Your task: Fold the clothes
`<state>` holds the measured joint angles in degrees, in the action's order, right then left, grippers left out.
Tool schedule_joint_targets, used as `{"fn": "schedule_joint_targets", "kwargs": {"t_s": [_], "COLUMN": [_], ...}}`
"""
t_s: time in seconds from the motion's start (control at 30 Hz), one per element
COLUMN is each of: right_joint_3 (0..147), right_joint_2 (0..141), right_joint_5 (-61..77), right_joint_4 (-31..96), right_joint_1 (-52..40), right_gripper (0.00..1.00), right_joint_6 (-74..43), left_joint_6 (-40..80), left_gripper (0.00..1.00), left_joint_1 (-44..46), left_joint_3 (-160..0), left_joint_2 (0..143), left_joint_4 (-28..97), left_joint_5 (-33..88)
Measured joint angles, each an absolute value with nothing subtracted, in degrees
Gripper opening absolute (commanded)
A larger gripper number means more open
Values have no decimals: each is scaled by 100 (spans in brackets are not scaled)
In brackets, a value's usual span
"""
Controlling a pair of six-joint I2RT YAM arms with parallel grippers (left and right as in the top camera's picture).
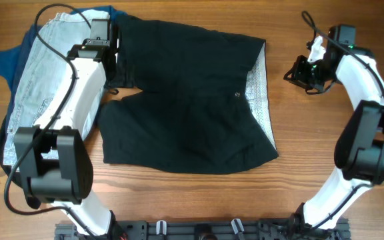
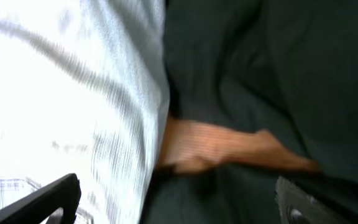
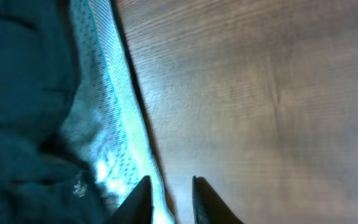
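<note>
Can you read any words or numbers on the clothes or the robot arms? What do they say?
No text can be read anywhere.
black shorts: no words; a small pale mark beside the waistband lining is too blurred to read.
denim shorts: no writing shows.
left arm, right arm: no readable labels.

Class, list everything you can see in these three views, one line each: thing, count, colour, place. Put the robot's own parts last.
black shorts: one, black, spread flat mid-table
waistband lining: one, pale patterned, shorts' right edge
button: one, small pale, near the lining
denim shorts: one, light blue, left of the black shorts
blue top: one, dark blue, under the denim shorts
table: one, brown wood, beneath everything
left arm, right arm: two, white with black joints, table's sides
left gripper: one, black, open, where denim meets black shorts
right gripper: one, black, narrowly open, over wood beside the lining
</note>
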<state>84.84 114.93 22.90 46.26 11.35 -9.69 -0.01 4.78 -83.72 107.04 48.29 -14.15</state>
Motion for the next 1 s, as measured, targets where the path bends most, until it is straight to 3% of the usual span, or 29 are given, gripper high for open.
{"fn": "schedule_joint_targets", "kwargs": {"t_s": [0.1, 0.2, 0.4, 0.63, 0.83, 1.0], "right_joint_3": [8678, 8770, 8825, 8750, 7640, 6123], "right_joint_2": [11034, 10245, 9037, 8027, 7083, 7032], "right_joint_5": [2362, 2394, 2244, 1940, 1660, 1361], "right_joint_4": [5262, 5951, 7590, 8237, 8128, 7096], "right_joint_1": [1205, 1232, 1232, 1164, 436, -521], "right_gripper": [64, 69, 68, 68, 67, 66], "right_joint_6": [-956, -878, -720, -943, -1726, -2720], "left_joint_6": [399, 609, 1066, 2034, 3129, 4270], "left_gripper": [100, 100, 100, 100, 99, 98], "left_joint_1": [478, 475, 478, 561, 1271, 1780], "left_joint_3": [-8361, -8359, -8368, -8243, -7135, -6193], "left_joint_2": [10326, 9515, 8429, 8438, 7863, 7017], "left_joint_4": [5068, 5181, 6329, 7570, 7540, 7432], "left_joint_5": [-1422, -1020, 47, 521, 613, 395]}}
